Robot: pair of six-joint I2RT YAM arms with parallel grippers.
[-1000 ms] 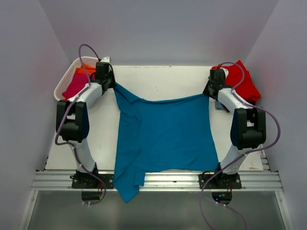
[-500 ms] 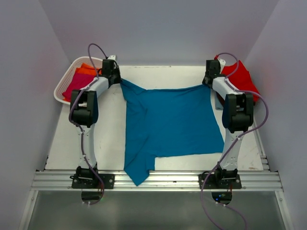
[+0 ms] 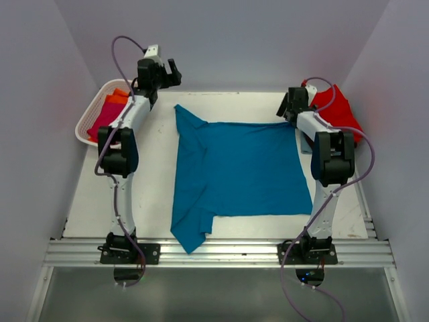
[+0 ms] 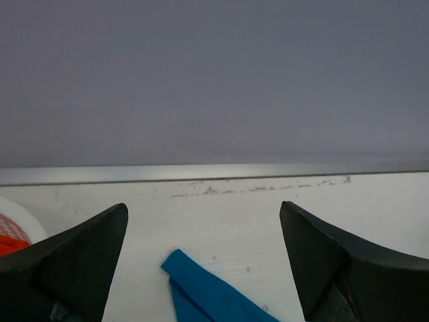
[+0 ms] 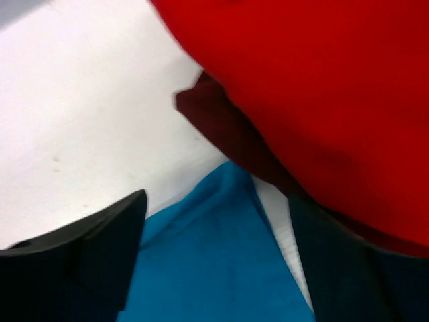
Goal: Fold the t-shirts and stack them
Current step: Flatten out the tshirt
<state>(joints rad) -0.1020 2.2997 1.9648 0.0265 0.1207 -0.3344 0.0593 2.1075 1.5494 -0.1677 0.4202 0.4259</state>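
While the teal t-shirt (image 3: 241,168) lies spread across the middle of the white table (image 3: 144,194), both arms reach toward the top of the overhead frame. The shirt's body forms a rough square. Its left side is folded into a narrow doubled strip, and one sleeve points toward the lower left, ending near the aluminium rail (image 3: 221,253) at the table's near edge.

The left gripper (image 3: 171,72) sits in the upper left of the overhead view, raised above the table's far edge and clear of the cloth. In the left wrist view its jaws stand wide apart with nothing between them. Only a corner of the teal shirt shows, at the bottom centre on the bare table. A sliver of the white basket (image 4: 17,225) appears at the lower left.

The right gripper (image 3: 287,107) is at the shirt's upper right corner. In the right wrist view its jaws are spread, and the teal corner lies flat on the table between them, not pinched. Just beyond that corner is the red t-shirt (image 5: 322,87), filling the upper right, with a maroon t-shirt (image 5: 221,131) showing from under its edge.

In the overhead view, the basket at the upper left holds a magenta t-shirt (image 3: 104,122) and an orange t-shirt (image 3: 118,98).
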